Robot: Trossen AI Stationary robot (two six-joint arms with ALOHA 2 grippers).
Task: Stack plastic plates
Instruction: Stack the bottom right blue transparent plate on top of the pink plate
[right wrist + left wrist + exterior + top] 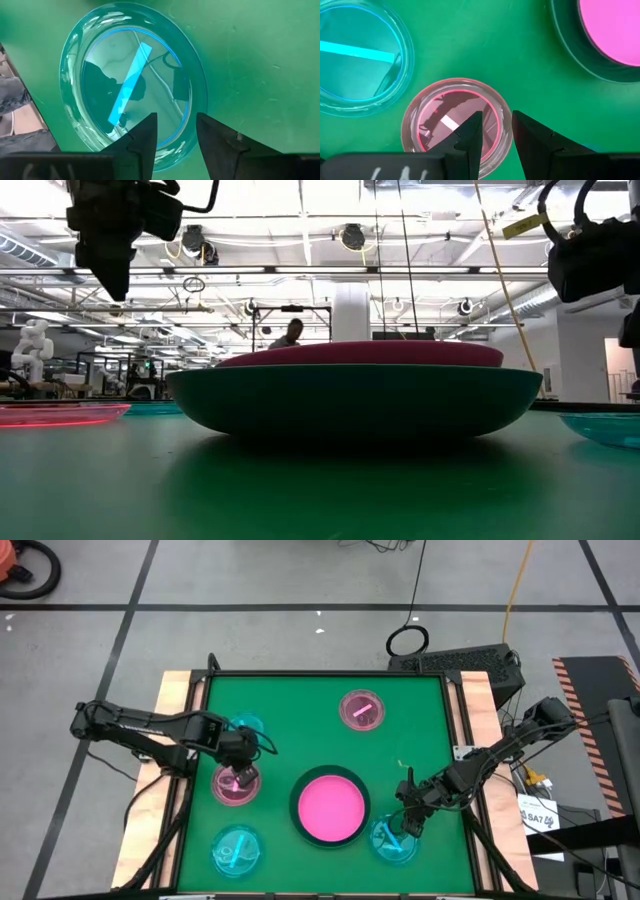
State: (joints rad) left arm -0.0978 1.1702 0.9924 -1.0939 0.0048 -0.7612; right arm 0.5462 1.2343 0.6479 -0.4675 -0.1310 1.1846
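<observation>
Both grippers hover over small plates

Left gripper point(496, 131), fingers slightly apart, above a small pink plate point(235, 783) on the green table point(280, 710); right gripper point(176, 131), fingers apart, above a small cyan plate point(393, 840); hot pink plate point(331, 809) sits stacked at centre between them
</observation>
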